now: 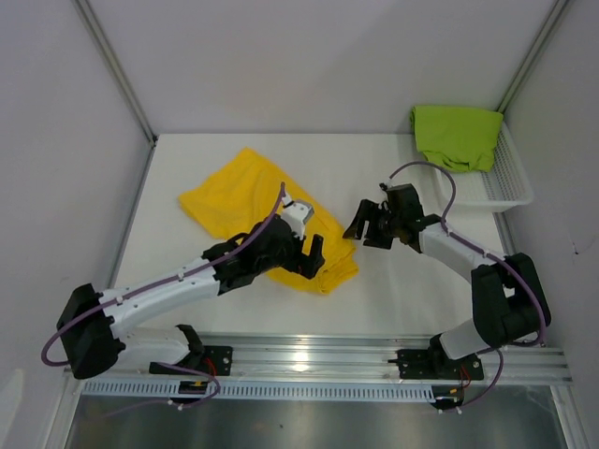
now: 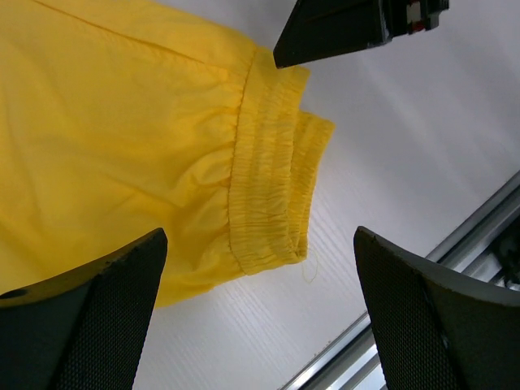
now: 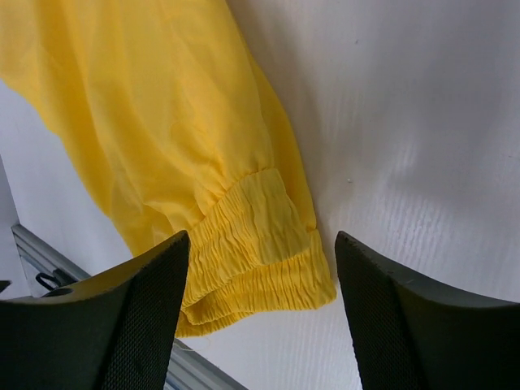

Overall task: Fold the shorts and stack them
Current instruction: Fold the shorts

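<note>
Since both end effectors hovered by the same waistband corner, a collision looked the likeliest fault; a pinch catching only one layer would probably drag the cloth crooked.

- Left end effector (image 2: 260, 244): jaws wide apart, empty; black textured pads, poised over the gathered band.
- Right end effector (image 3: 262, 244): jaws apart, empty; it sat just beside that corner.
- Yellow shorts (image 1: 243, 201): thin, soft, faintly creased; the ribbed elastic waistband was doubled over. They lay flat and skewed on the mid worktop (image 1: 393, 299), smooth white and likely slippery.
- Green shorts (image 1: 456, 136): lime, rumpled; they were heaped in the far end of the white mesh basket (image 1: 513, 192), well apart, apparently not yet folded.
</note>
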Controlling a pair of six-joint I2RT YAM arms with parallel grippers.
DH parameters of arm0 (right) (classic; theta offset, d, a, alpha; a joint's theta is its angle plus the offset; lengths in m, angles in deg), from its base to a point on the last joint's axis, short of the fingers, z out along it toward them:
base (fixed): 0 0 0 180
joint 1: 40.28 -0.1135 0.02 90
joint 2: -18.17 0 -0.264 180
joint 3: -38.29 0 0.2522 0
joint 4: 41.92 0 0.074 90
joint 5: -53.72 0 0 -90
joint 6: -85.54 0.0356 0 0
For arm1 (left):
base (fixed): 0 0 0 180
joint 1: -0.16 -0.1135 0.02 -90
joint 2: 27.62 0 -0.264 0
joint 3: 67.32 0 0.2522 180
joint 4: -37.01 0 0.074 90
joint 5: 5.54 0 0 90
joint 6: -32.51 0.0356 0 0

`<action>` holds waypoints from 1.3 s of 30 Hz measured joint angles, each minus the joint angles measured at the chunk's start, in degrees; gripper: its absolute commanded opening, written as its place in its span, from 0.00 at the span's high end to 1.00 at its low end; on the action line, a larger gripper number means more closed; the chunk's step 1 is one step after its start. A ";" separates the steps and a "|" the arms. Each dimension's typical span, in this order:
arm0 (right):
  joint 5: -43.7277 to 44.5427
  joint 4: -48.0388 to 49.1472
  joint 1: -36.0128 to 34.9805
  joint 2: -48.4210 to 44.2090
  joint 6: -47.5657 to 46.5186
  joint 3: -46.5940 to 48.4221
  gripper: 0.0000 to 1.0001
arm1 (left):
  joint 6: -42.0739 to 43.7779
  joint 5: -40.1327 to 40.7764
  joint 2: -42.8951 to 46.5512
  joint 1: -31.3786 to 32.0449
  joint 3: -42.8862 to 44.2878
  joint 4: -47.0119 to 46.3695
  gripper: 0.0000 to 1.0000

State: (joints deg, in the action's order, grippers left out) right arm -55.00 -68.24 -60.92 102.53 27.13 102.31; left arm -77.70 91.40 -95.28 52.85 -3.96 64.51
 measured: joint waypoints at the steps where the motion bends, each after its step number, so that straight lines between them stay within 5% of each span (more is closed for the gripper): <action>1: -0.85 0.76 -0.02 0.92 -0.20 -0.17 0.28 | 0.20 0.85 -1.07 0.92 0.00 0.35 0.02; 15: -8.07 6.97 1.27 7.19 -0.61 -0.98 0.66 | 1.42 8.20 -18.21 5.64 3.37 2.45 0.02; 21: -9.88 7.82 1.88 7.96 -0.83 -1.51 1.00 | 1.49 9.01 -18.49 6.97 4.72 2.80 0.03; 31: -13.14 8.70 2.58 8.41 -0.20 -1.68 1.00 | 2.34 9.64 -20.13 8.74 5.05 3.17 0.12; 39: -14.78 8.55 2.67 7.45 0.07 -1.68 1.00 | 2.01 13.25 -23.52 9.57 4.92 3.17 0.37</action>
State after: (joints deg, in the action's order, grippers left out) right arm -69.78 -59.69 -58.26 109.98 27.20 100.63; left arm -75.69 104.64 -118.80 62.42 0.96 67.68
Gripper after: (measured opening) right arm 0.021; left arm 0.664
